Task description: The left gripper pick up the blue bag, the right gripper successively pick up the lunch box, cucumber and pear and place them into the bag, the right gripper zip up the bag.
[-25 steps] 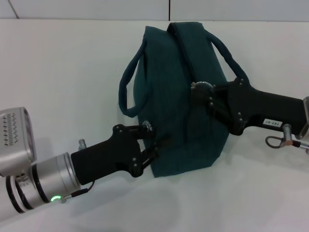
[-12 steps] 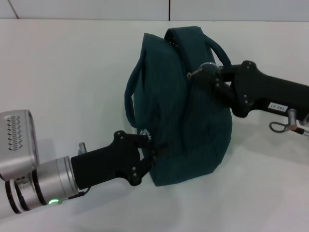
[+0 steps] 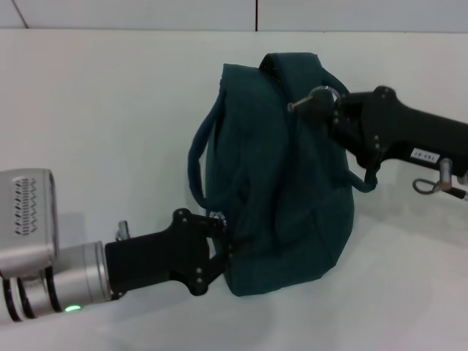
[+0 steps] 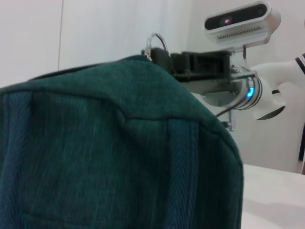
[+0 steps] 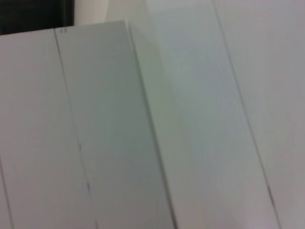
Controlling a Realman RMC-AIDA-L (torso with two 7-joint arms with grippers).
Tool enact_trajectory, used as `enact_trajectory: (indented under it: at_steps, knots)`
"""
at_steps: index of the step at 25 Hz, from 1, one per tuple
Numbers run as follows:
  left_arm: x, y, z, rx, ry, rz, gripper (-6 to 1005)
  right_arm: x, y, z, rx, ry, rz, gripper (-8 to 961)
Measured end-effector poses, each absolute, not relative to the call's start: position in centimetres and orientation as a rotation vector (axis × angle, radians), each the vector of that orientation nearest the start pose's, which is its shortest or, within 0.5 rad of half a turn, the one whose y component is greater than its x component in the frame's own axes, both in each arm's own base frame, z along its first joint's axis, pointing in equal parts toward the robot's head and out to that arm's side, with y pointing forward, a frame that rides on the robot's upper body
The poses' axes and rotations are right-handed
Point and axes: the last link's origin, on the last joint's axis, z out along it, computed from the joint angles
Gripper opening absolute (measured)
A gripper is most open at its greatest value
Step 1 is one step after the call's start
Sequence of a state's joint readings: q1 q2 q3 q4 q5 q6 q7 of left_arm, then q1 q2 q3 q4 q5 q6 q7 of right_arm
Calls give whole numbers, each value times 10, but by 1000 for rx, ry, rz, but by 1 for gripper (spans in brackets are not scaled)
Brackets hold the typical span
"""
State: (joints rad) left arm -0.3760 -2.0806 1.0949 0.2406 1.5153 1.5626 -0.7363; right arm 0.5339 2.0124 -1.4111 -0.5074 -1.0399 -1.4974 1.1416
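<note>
The blue bag (image 3: 278, 183) stands bulging on the white table in the head view, one loop handle (image 3: 196, 164) hanging on its left side. My left gripper (image 3: 223, 245) is shut on the bag's lower near corner. My right gripper (image 3: 318, 102) sits at the far upper end of the bag's top seam, shut on the zipper pull. In the left wrist view the bag (image 4: 109, 143) fills the picture, and the metal ring pull (image 4: 156, 42) sticks out from the right gripper (image 4: 164, 59) at its crest. The lunch box, cucumber and pear are out of view.
Bare white table (image 3: 95, 110) lies left of and behind the bag, ending at a white panelled wall (image 3: 257, 14). A wire loop (image 3: 428, 186) hangs under the right arm. The right wrist view shows only white panels (image 5: 143, 119).
The right gripper has travelled from the middle of the bag's top seam to its far upper end. The bag has pulled more upright. The left gripper has sunk slightly and closed on the corner.
</note>
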Motion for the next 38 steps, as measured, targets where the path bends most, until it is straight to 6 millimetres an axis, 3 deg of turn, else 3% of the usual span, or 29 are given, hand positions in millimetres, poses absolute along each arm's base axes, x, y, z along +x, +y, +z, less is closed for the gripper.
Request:
enact_trajectory:
  at_steps: [9,17,22,25,38]
  knots:
    - [-292,249,-50,-2663,-326,-920,68,197,326,-26,-2689,347,1216,5]
    - [-290,261,-37,-2565,-540,-1014,67,199,327,-24,-2690,333,1193,5]
    - [-282,263,-35,-2577,-539,-1074,135,199,329,-24,-2697,325,1174,5]
    - [-275,263,-31,-2592,-507,-1115,353,199,330,-24,-2696,323,1169,5]
    - [-258,276,-24,-2584,-467,-1187,362,198,332,-21,-2677,300,1174,6]
